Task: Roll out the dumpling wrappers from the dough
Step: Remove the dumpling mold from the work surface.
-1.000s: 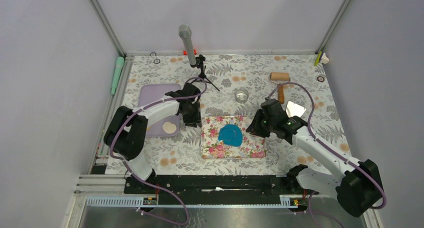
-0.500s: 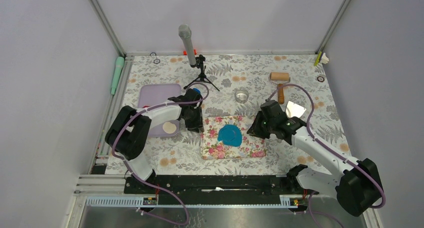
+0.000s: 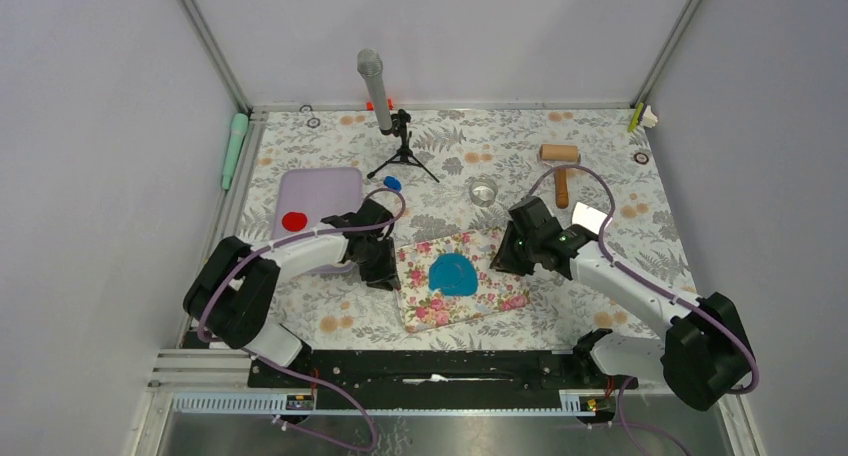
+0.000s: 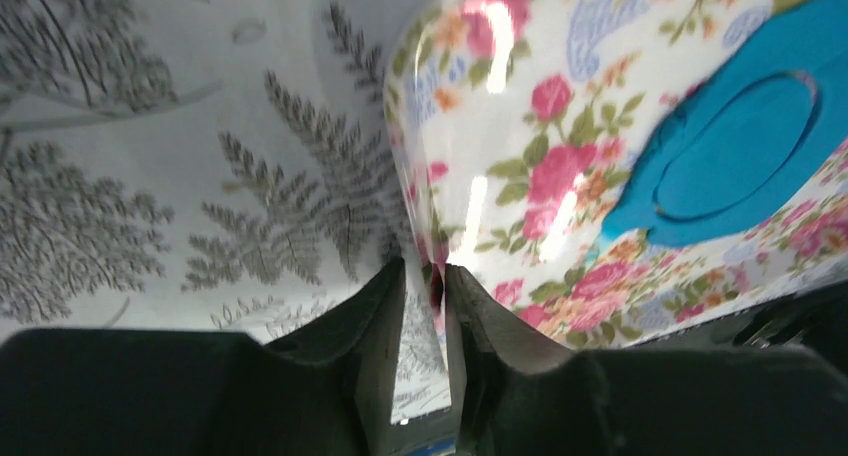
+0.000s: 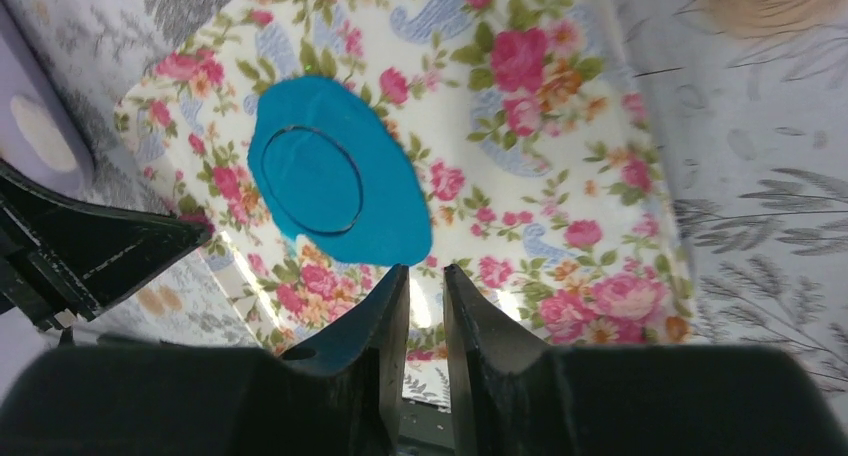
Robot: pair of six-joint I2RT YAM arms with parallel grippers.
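Fern-printed surface [image 3: 600,156] holds a floral mat [image 3: 500,288]. On it lies the dough [image 3: 453,273], flattened, with one dumpling wrapper [image 5: 312,181] scored but not yet lifted out. The left pincer [image 3: 385,274] pinches a mat edge and the right pincer [image 3: 503,259] hovers over the mat.

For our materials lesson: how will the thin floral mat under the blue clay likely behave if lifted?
Probably stiff: the thin floral mat stays flat where the left gripper pinches its edge. Glossy glare suggests a slippery surface, so the flat blue clay sheet might slide.
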